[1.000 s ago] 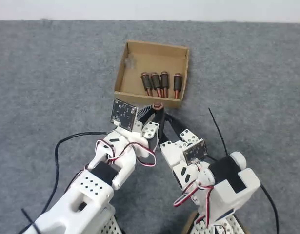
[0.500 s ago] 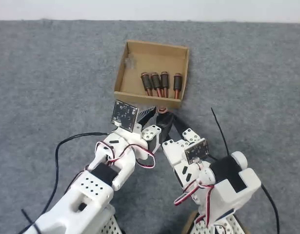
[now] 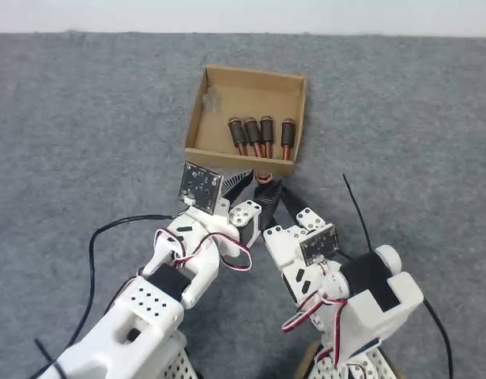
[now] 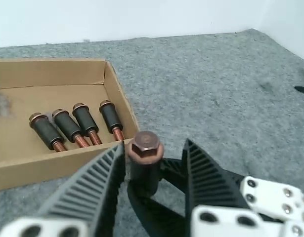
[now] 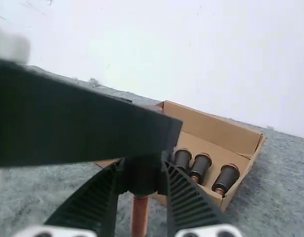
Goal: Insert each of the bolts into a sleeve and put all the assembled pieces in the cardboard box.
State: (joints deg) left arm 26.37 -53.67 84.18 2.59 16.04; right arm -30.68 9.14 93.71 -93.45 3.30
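One copper hex-head bolt [image 4: 144, 147] in black sleeve [image 4: 143, 175] — right hand [image 5: 141, 169] tight on it, left hand [image 4: 154, 148] agape.

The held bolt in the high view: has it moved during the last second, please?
Yes, slightly: the bolt has drawn back from the cardboard box and a little rightward.

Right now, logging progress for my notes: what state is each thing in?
Brown cardboard box: open-topped, holding four pieces.
Four black-sleeved copper bolts: assembled, lying side by side in the box.
Fifth black-sleeved copper bolt: assembled, upright, gripped outside the box.
Right pincer: shut on the fifth bolt's sleeve.
Left pincer: open, straddling it.
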